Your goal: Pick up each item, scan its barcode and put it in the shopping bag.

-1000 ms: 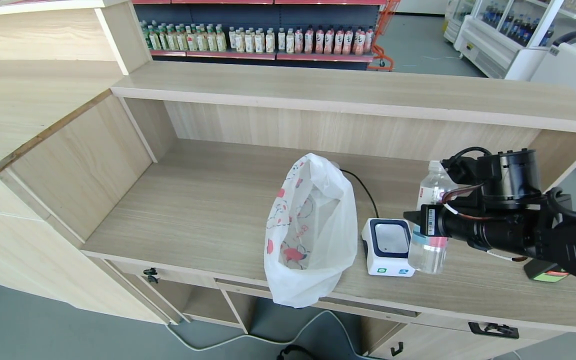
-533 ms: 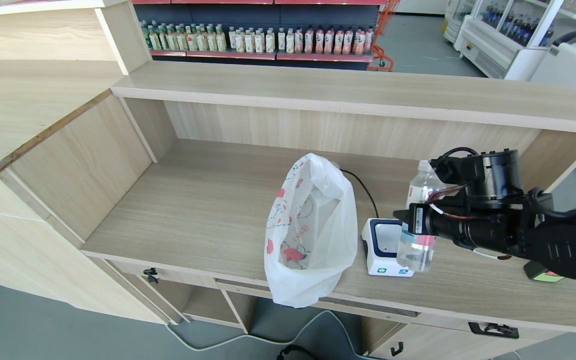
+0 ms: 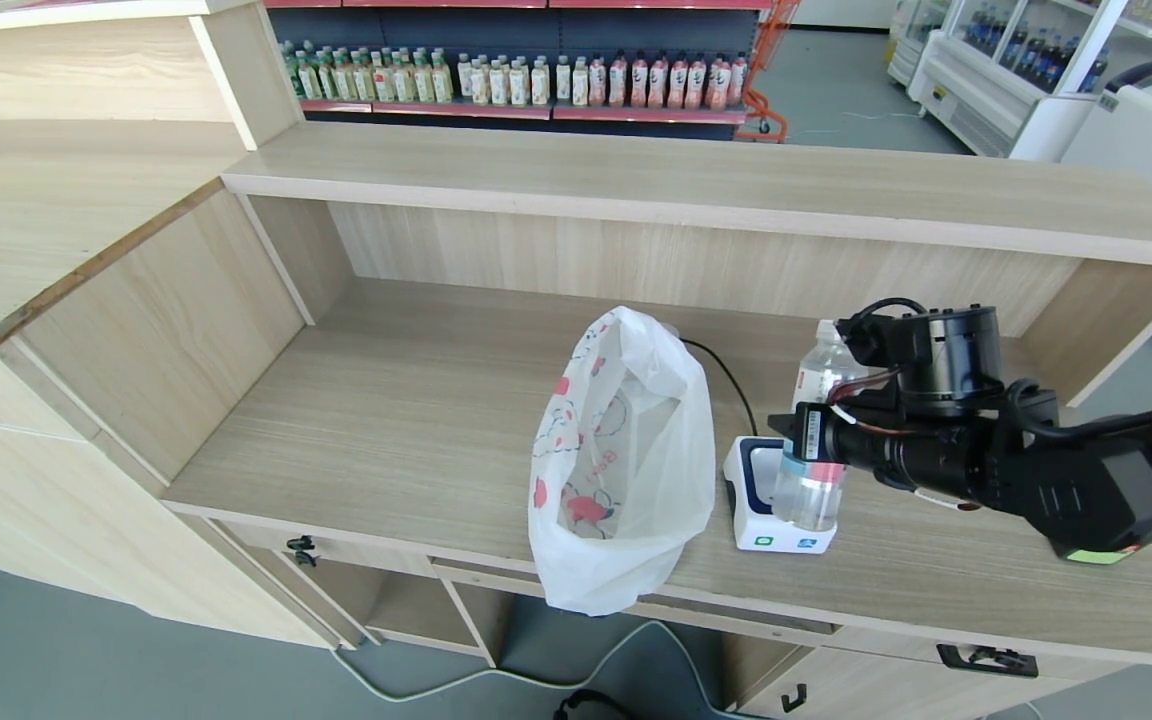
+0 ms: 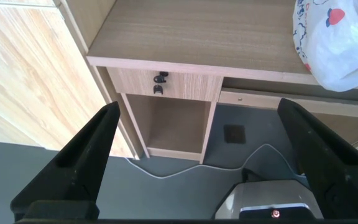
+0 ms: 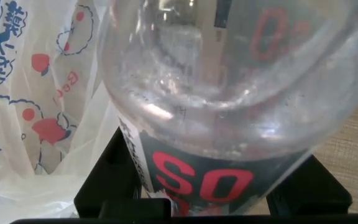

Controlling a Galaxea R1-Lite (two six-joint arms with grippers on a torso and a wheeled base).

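Observation:
A clear plastic bottle (image 3: 816, 440) with a white and pink label hangs upright over the white barcode scanner (image 3: 766, 500), with my right gripper (image 3: 804, 440) shut on its middle. In the right wrist view the bottle (image 5: 229, 87) is very close, with the bag (image 5: 36, 112) just behind it. The white shopping bag (image 3: 626, 460) with red and blue prints stands open on the counter, left of the scanner. My left gripper (image 4: 204, 155) is open, held up above the level of the counter top, holding nothing.
The wooden counter (image 3: 406, 400) has a raised back wall and a side wall on the left. A black cable (image 3: 726, 380) runs from the scanner to the back. A small green and black item (image 3: 1096, 550) lies at the right, under my right arm.
My right gripper has carried the bottle leftward, from beside the scanner to above it. The bag and scanner have not moved.

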